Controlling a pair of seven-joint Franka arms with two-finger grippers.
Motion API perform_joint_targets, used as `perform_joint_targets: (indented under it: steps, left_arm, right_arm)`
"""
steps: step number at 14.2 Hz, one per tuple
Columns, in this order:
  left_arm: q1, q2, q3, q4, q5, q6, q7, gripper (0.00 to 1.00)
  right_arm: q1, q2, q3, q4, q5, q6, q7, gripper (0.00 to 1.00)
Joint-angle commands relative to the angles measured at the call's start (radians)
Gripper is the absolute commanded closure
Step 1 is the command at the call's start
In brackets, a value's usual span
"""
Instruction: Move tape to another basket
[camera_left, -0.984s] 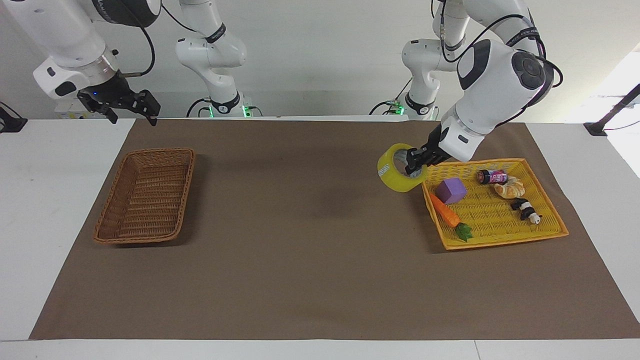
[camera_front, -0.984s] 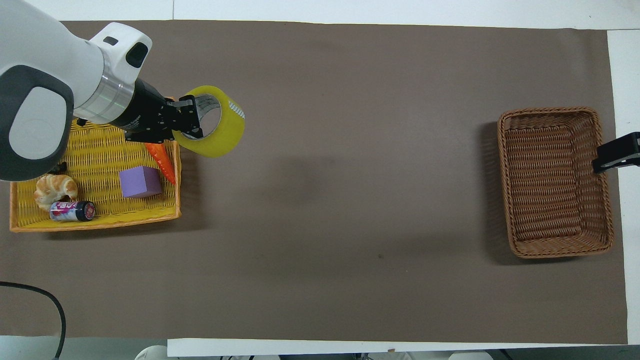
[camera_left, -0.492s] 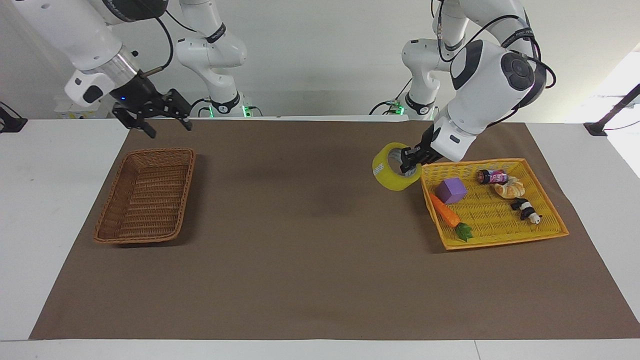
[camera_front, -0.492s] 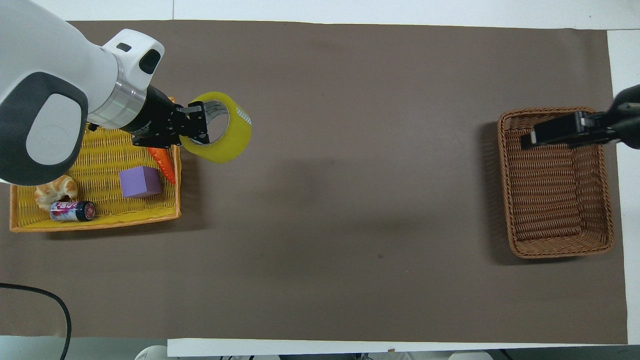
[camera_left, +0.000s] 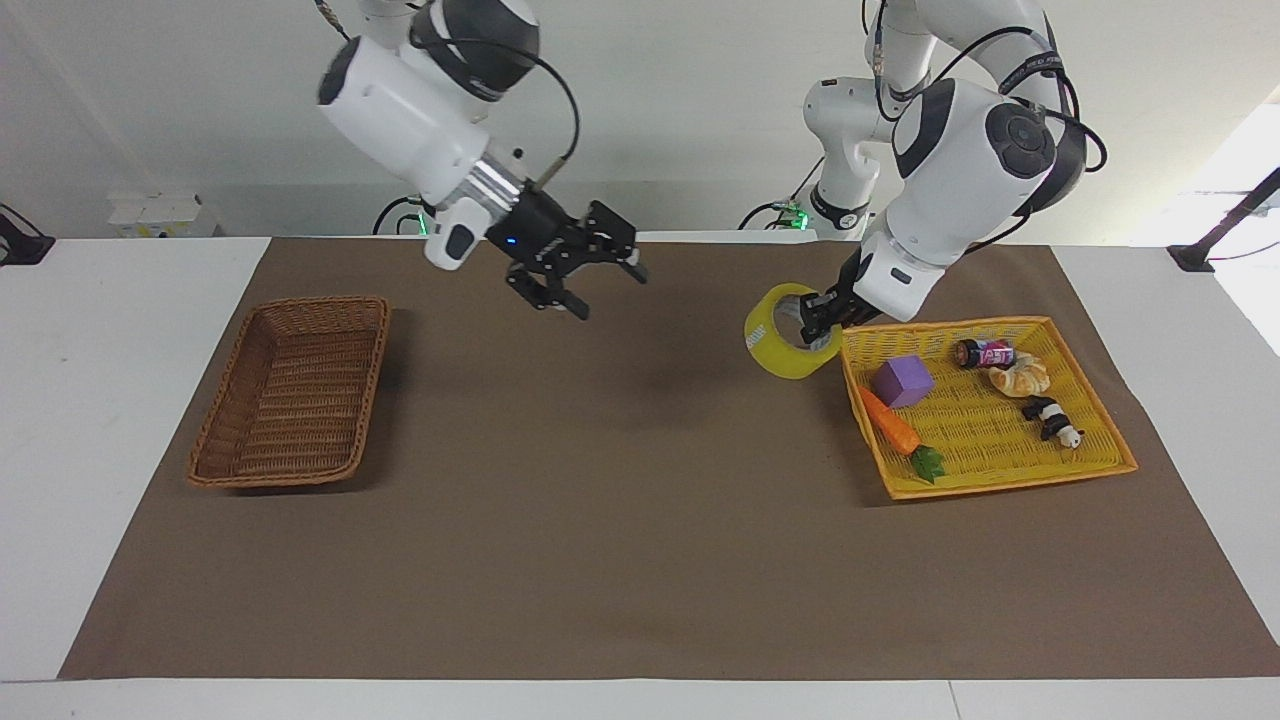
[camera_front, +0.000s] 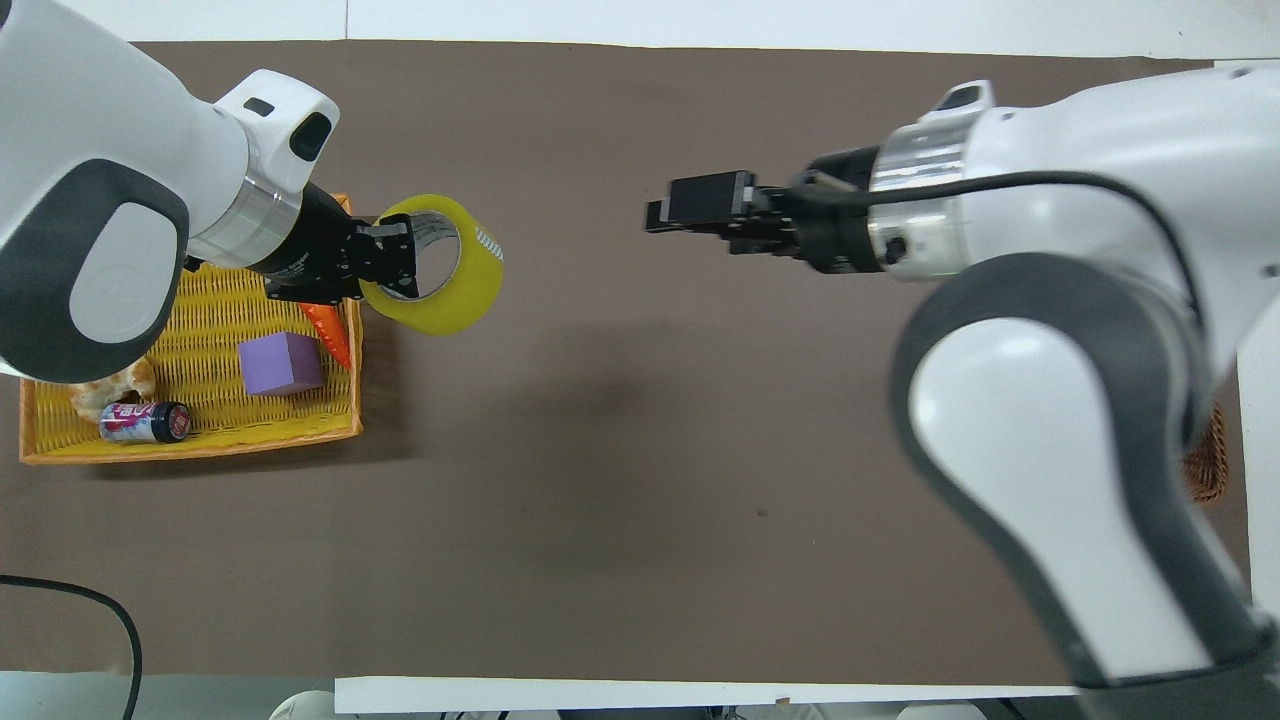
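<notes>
Midway: handover stage. Left tool (camera_left: 822, 322) clamped on tape (camera_left: 783, 333), aloft over the mat beside yellow tray (camera_left: 1060, 468). Right tool (camera_left: 578, 275) spread apart, over mid-worktop (camera_left: 640, 560). Next: passing across toward wicker basket (camera_left: 215, 440) near the worktop's right-arm edge.

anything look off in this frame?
Nothing stands out. The left gripper holds the tape in the air beside the yellow basket; the right gripper, open, hangs over mid-table. The wicker basket sits flat.

Opposed high views, shared table (camera_left: 640, 560)
</notes>
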Motion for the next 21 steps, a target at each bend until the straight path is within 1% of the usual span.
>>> perform_joint_targets:
  steps: [1, 3, 6, 7, 10, 12, 15, 21]
  left_arm:
    - [-0.013, -0.034, 0.011, -0.023, 0.015, -0.009, -0.02, 0.99]
    - [-0.014, -0.034, 0.011, -0.023, 0.018, -0.009, -0.025, 0.99]
    - [-0.014, -0.034, 0.011, -0.02, 0.02, -0.009, -0.025, 0.99]
    - [-0.014, -0.034, 0.011, -0.022, 0.02, -0.011, -0.025, 0.99]
    - [-0.014, -0.034, 0.011, -0.02, 0.029, -0.014, -0.025, 0.99]
    - [-0.014, -0.034, 0.009, -0.02, 0.029, -0.011, -0.025, 0.99]
    - [-0.014, -0.034, 0.009, -0.023, 0.029, -0.011, -0.025, 0.99]
    - [-0.013, -0.034, 0.009, -0.022, 0.029, -0.015, -0.025, 0.98]
  right_arm:
    - [0.052, 0.124, -0.002, 0.057, 0.178, 0.094, 0.001, 0.0]
    - [0.084, 0.173, -0.002, 0.082, 0.313, 0.136, 0.0, 0.0]
    - [0.103, 0.19, -0.001, 0.084, 0.492, 0.134, 0.0, 0.0]
    - [0.12, 0.19, -0.001, 0.084, 0.53, 0.134, -0.002, 0.0]
    - [0.141, 0.192, -0.002, 0.074, 0.527, 0.136, -0.006, 0.0]
    - [0.135, 0.19, -0.002, 0.062, 0.527, 0.12, -0.041, 0.0]
    - [0.135, 0.184, -0.002, 0.044, 0.527, 0.12, -0.046, 0.01]
    - [0.138, 0.175, -0.002, 0.016, 0.527, 0.123, -0.072, 0.09]
